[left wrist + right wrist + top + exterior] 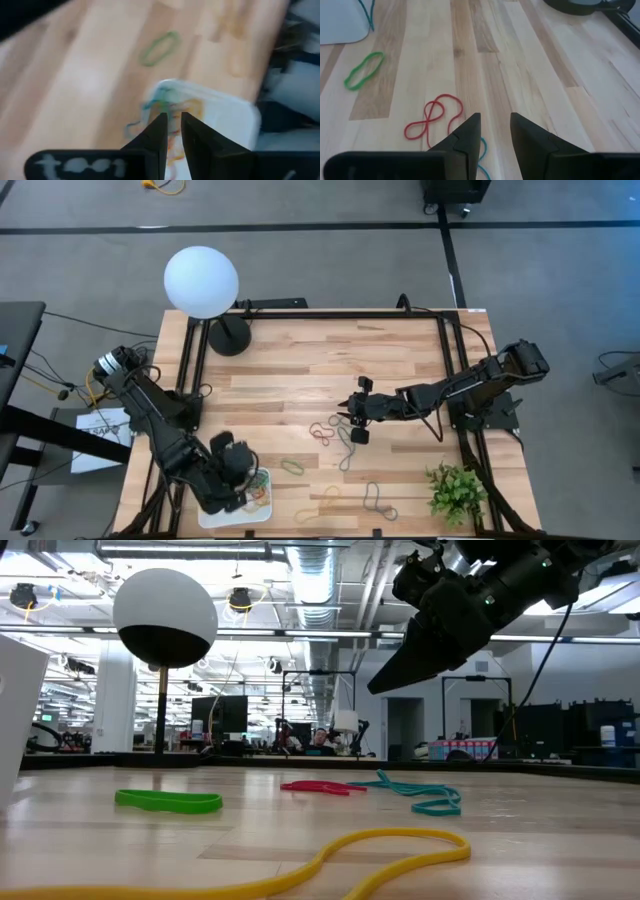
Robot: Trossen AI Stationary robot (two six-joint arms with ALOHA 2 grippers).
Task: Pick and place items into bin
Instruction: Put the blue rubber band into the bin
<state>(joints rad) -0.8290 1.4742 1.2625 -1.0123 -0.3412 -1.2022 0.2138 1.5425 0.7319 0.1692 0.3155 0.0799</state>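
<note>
While the left gripper hovers over the white bin, jaws narrowly parted and empty, the right gripper hangs part-open well above the table. Ahead and slightly aside of it lies the red rubber band, a figure-eight stretched along its reach, far nearer this arm.

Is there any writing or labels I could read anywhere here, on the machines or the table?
None can be read.
White marks on the left claw: too blurred.
Paper sheet beside the table: print too small.
Boxes in the room behind: too small.
</note>
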